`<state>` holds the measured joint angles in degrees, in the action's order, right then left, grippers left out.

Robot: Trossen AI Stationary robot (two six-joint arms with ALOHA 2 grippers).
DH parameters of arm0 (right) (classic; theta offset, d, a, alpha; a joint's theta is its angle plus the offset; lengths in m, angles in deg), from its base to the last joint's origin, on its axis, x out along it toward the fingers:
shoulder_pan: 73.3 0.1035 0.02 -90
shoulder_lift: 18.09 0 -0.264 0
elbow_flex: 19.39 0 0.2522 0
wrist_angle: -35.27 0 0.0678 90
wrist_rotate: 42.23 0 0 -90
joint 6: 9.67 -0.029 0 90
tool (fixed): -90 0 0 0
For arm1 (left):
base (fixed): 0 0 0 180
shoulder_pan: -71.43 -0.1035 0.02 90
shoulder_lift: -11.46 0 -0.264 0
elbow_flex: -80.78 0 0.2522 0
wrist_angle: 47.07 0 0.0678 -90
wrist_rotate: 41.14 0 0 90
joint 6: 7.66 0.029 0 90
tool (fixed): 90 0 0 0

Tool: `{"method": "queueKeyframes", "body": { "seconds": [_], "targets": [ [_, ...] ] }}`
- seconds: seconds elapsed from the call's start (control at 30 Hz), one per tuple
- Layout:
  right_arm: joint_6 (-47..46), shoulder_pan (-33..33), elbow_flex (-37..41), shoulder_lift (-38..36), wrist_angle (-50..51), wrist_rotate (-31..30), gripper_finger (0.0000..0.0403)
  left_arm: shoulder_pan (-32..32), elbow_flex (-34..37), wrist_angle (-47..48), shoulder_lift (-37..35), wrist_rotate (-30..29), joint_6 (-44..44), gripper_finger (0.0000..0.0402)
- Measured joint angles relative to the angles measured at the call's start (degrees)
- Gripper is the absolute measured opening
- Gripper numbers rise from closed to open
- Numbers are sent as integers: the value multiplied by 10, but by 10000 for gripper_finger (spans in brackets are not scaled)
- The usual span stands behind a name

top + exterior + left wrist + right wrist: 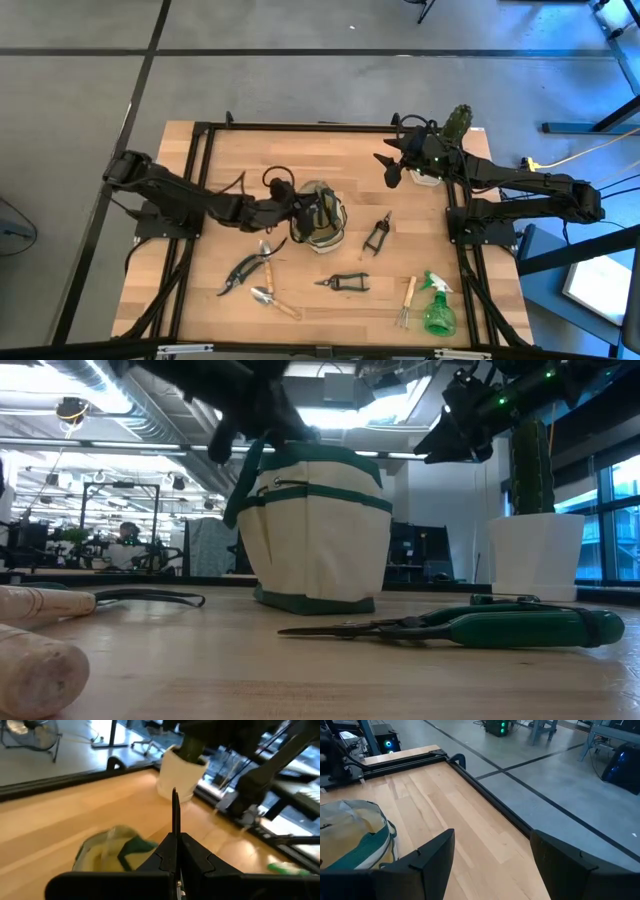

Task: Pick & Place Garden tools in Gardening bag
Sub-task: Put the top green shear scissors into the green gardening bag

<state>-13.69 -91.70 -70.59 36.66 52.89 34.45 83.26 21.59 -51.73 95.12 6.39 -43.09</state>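
The gardening bag (322, 215), beige with green trim, stands upright mid-table (318, 525). My left gripper (299, 211) is shut just above the bag's left rim (175, 820). My right gripper (392, 170) hangs open over the far right of the table, well above it (492, 855), with nothing between its fingers. Lying flat on the table are black pruners (243, 268), a wooden-handled trowel (275, 300), green-handled shears (343, 283), dark shears (377, 235), a hand fork (407, 300) and a green spray bottle (437, 308). My left gripper is by the bag's green loop handle (245, 480). Its own dark body hides where the two would meet, so I cannot tell whether it touches the handle.
A cactus in a white pot (535, 555) stands at the far right corner, behind my right gripper. A black frame (300, 127) runs round the table's edges. Bare wood lies between the bag and the far edge.
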Motion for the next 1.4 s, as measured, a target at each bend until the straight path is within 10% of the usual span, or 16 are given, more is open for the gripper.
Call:
{"method": "queueKeyframes", "body": {
  "seconds": [0.2,0.6,0.73,1.4],
  "targets": [
    [0,0,0,0,0,0,263,0,-28,21,47,6,-17,2],
    [0,0,0,0,1,0,263,-38,-280,441,113,136,-25,2],
    [0,0,0,0,2,0,263,-61,-282,462,114,207,-36,2],
    [-11,1,0,0,13,0,263,-43,-283,551,106,167,-345,2]
  ]
}}
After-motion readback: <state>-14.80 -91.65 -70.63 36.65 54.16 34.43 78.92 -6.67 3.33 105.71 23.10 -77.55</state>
